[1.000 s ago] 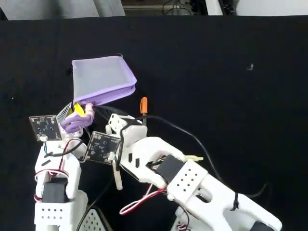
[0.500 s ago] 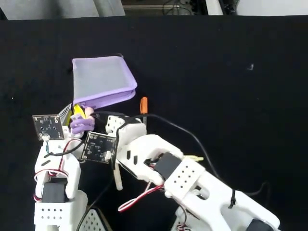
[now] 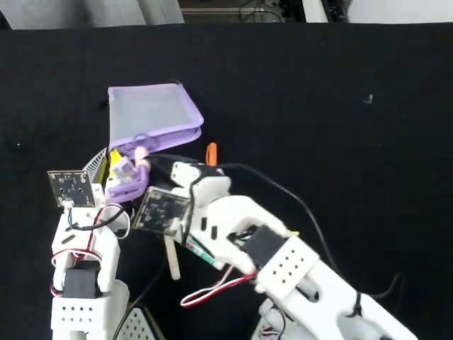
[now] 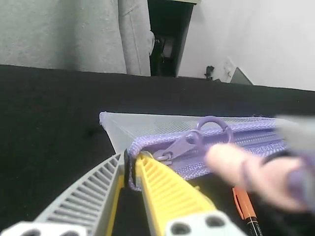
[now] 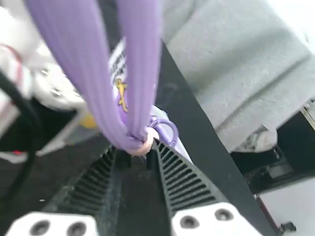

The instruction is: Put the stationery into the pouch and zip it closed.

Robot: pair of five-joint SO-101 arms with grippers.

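— Where is the pouch?

— The purple pouch lies on the black table, with its mouth facing the arms. The left gripper is pinching the pouch's edge, right by the zip pull.

— And the other arm?

— The right gripper is squeezed tight on the zip pull's purple strap, at its pink bead. The pink bead is right at the pouch's mouth.

— How should it move?

— Probably best to pull the strap along the zip, slowly, while the left one holds the pouch's corner. An orange pen waits just beside the pouch.

— Any words to read?

— There is a little white label on the purple thing. Its print is too small to read.
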